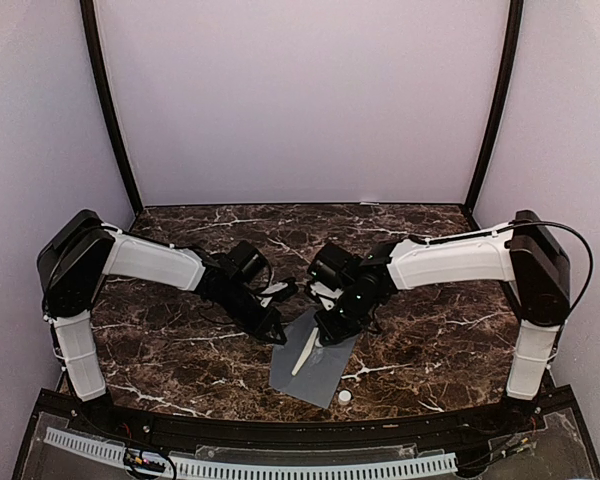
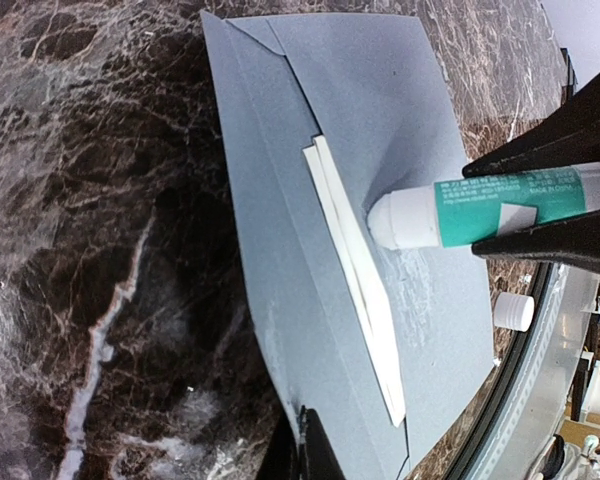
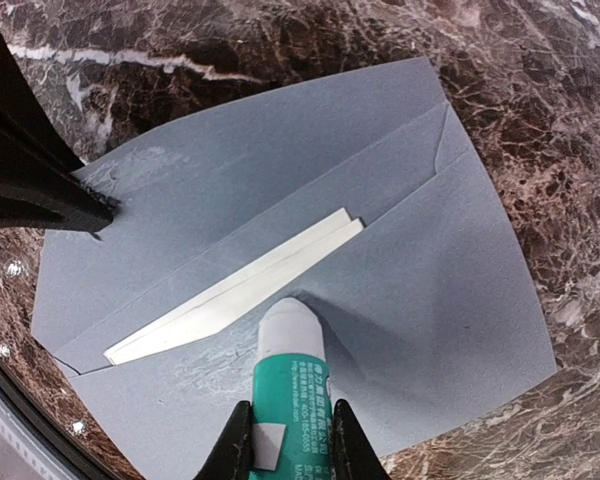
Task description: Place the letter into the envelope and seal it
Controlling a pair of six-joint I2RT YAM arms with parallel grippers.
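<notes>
Slate-grey envelope [image 1: 318,368] lies flat on the dark marble-pattern table [image 1: 170,350], close to the near edge and about midway along it, between the two arms; its long axis runs skewed to that edge. Flap is open and spread flat on the table. Letter [image 3: 242,287] sits inside the envelope: only a narrow cream strip of it shows along the mouth, at the fold line, with one end cut to a slant. No print is legible on that strip. Right gripper [image 3: 290,425] pinches a glue stick [image 3: 292,385] with a teal label and white body, fingers on either side of the barrel. The stick's uncapped white tip touches the grey envelope body just beside the exposed letter strip; the paper puckers slightly around the tip. Pale, shiny streaks show on the envelope body next to the tip. Left gripper [image 2: 307,440] has its fingers pressed together with nothing between them. Its tip bears down on the open flap near one edge, on the far side of the letter strip from the glue stick; a faint whitish smear shows beside that contact. A small white cap [image 1: 345,396] rests on the table at the near edge, just beside the envelope's nearest corner, apart from both grippers.
</notes>
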